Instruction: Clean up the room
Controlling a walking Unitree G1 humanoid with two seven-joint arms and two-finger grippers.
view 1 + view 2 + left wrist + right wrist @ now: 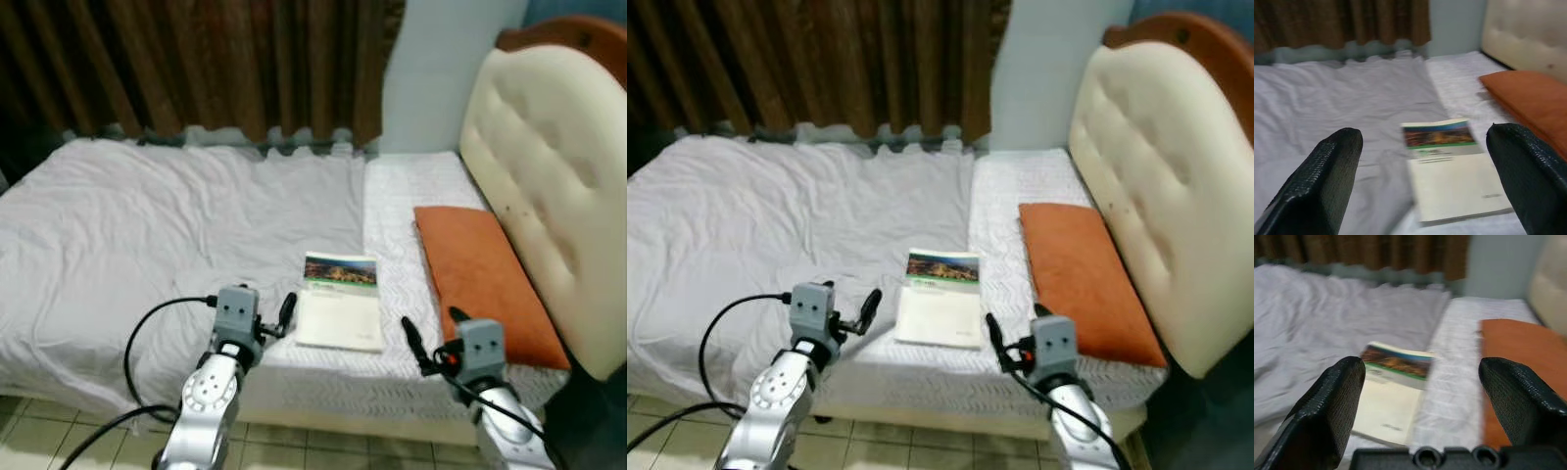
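Note:
A pale book (340, 302) with a colourful picture band at its top lies flat on the bed, close to the near edge. To its right an orange pillow (485, 284) rests against the headboard. My left gripper (284, 315) hovers at the bed's near edge just left of the book, open and holding nothing. My right gripper (433, 331) hangs just right of the book, in front of the pillow's near end, also open. Both wrist views look between wide-apart fingers (1327, 186) at the book (1391, 396) ahead.
A wrinkled white sheet (147, 235) covers the bed's left part, and a textured white cover (402, 206) lies under the book. The padded cream headboard (558, 166) stands at the right, brown curtains (225, 59) behind. Tiled floor (323, 441) runs below the bed edge.

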